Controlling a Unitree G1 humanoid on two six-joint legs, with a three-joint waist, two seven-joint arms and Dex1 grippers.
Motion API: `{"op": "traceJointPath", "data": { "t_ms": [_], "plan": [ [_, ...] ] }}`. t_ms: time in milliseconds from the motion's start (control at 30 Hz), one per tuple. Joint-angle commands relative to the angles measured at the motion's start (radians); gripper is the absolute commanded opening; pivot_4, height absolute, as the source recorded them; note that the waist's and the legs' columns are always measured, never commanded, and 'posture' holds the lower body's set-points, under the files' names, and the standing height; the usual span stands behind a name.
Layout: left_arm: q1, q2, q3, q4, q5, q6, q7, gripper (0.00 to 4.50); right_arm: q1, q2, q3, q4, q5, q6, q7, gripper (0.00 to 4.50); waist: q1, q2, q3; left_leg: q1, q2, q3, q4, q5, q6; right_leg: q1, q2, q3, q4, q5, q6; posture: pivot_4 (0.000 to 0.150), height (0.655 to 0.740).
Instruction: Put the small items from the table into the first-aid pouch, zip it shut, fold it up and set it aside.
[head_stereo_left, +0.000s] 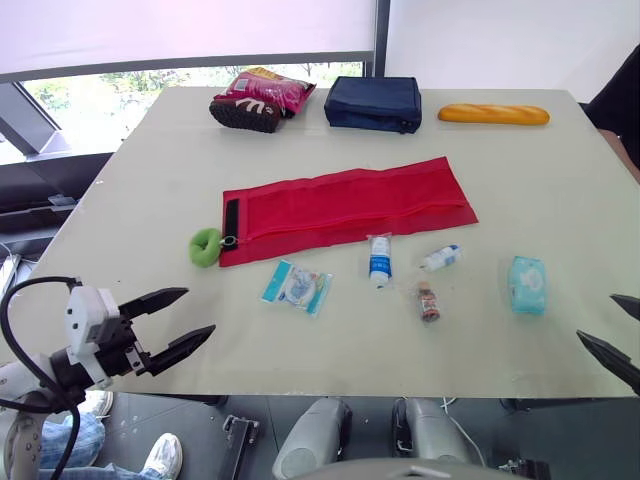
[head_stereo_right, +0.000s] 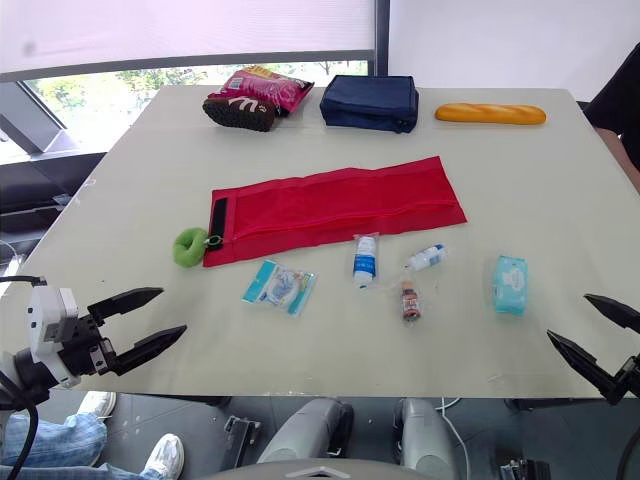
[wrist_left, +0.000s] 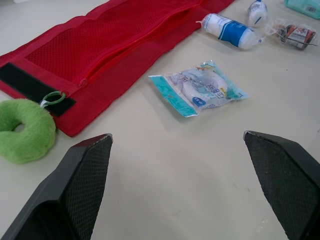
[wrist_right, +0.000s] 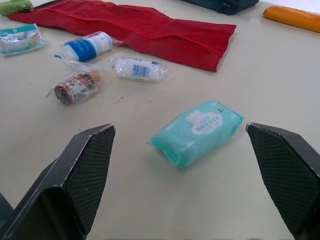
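First-aid pouch (head_stereo_left: 345, 210), a long strip of red mesh fabric, lies unfolded and flat across the middle of the pale, smooth table (head_stereo_left: 130, 200), with a black fastening patch at its 9 o'clock end, where a fuzzy green ring (head_stereo_left: 206, 247) hangs from a small loop. Along its 6 o'clock side the small items lie apart from one another: a crinkly teal sachet (head_stereo_left: 297, 286), a blue-labelled tube (head_stereo_left: 379, 260) in clear wrap, a small white bottle (head_stereo_left: 441, 258), a dark brown bottle (head_stereo_left: 429, 302), and out at 4 o'clock a soft turquoise tissue pack (head_stereo_left: 527, 284). Bare tabletop runs between these and the near edge. The left gripper (head_stereo_left: 198, 311) hovers at the 7 o'clock corner, its textured black fingers spread wide and empty; the right gripper (head_stereo_right: 568, 316) hovers over the tabletop at 4 o'clock, equally wide and empty. Along the 12 o'clock edge sit a pink snack bag (head_stereo_left: 270, 90), a navy bag (head_stereo_left: 374, 103) and a glossy baguette (head_stereo_left: 493, 114)
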Motion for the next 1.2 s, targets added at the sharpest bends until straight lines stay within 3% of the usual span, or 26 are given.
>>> {"op": "traceJointPath", "data": {
  "t_ms": [33,767,1200],
  "plan": [
    [-0.005,0.004,0.012,-0.007,-0.018,-0.014,-0.008,4.47,0.000,-0.005,-0.009,-0.016,0.001,-0.016,0.005,4.50,0.000,0.000,0.000,0.000,0.000,0.000,0.000,0.000,0.000,0.000,0.000,0.000,0.000,0.000,0.000,0.150,0.7395],
    [-0.021,-0.006,0.003,-0.004,-0.016,-0.012,0.003,4.47,-0.025,-0.010,0.005,-0.031,-0.002,-0.001,-0.004,4.50,0.000,0.000,0.000,0.000,0.000,0.000,0.000,0.000,0.000,0.000,0.000,0.000,0.000,0.000,0.000,0.150,0.7395],
    [-0.178,0.083,-0.203,-0.073,0.061,0.007,-0.011,4.47,-0.167,-0.043,0.171,-0.305,0.121,0.168,-0.108,4.50,0.000,0.000,0.000,0.000,0.000,0.000,0.001,0.000,0.000,0.000,0.000,0.000,0.000,0.002,0.000,0.150,0.7395]
  ]
}}
